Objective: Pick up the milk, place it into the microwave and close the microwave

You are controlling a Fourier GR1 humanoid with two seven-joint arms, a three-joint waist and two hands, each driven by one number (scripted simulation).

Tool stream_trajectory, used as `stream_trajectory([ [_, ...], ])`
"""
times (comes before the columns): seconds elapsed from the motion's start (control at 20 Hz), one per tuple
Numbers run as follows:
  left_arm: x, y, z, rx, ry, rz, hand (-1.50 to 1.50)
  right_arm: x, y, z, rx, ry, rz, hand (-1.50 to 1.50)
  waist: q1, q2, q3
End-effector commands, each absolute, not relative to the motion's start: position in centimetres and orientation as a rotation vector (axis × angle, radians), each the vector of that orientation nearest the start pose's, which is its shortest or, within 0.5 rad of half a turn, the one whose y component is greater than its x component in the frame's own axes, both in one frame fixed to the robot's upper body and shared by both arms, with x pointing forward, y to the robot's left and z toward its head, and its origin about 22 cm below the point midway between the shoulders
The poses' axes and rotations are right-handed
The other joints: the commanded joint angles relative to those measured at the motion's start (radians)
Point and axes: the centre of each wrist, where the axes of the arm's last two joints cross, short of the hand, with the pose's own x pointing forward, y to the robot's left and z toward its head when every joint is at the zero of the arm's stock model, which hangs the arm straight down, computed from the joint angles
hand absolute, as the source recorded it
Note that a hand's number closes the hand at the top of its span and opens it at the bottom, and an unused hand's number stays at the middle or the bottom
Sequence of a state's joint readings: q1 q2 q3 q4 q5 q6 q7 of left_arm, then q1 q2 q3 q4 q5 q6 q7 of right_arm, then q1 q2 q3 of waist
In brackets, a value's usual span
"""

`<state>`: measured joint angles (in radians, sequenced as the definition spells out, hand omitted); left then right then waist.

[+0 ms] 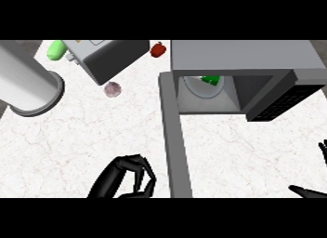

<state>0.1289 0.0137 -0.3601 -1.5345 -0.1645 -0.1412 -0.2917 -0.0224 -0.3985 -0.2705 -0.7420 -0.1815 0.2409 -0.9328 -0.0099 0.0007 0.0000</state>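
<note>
A: Where is the green milk carton [209, 79]?
B: Inside the open grey microwave [243, 58], on its white plate [199, 90].
A: And the hands?
B: Left black hand [127, 179] left of the microwave's door [174, 139], fingers curled, empty. Right hand [325, 165] fingers straight, apart.

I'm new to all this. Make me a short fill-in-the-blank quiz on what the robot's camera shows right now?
1. The microwave door stands ___.
2. The thing inside the microwave, on its round plate, is coloured ___.
3. The left hand has its fingers ___.
4. The red pepper lies to the ___ of the microwave.

Missing words: open; green; curled; left
</note>
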Motion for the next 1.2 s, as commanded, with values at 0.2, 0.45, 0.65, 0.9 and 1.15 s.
stream_trajectory([
  [0.2, 21.6, 10.4, -3.6, -0.444, -1.406, -0.804, 1.5, 14.3, -44.5, -10.8, -0.162, -1.831, -0.087, -1.5, -0.011, 0.001, 0.001],
  [0.45, 20.5, 7.1, -7.4, -0.478, -1.328, -0.944, 1.5, 16.2, -45.9, -8.9, -0.156, -1.875, -0.068, -1.5, -0.018, 0.003, 0.0],
  [0.65, 21.2, 5.2, -6.9, -0.493, -1.376, -0.987, 1.5, 16.1, -46.6, -8.1, -0.1, -1.927, -0.062, -1.5, -0.027, 0.004, 0.0],
  [0.9, 21.0, 3.1, -6.3, -0.531, -1.467, -0.907, 1.5, 18.9, -44.7, -7.2, 0.005, -1.949, -0.001, -1.5, -0.063, 0.01, -0.002],
  [1.15, 22.1, 1.6, -4.4, -0.505, -1.525, -0.846, -1.5, 20.5, -43.3, -5.8, 0.035, -1.981, 0.041, -1.5, -0.097, 0.012, -0.004],
])
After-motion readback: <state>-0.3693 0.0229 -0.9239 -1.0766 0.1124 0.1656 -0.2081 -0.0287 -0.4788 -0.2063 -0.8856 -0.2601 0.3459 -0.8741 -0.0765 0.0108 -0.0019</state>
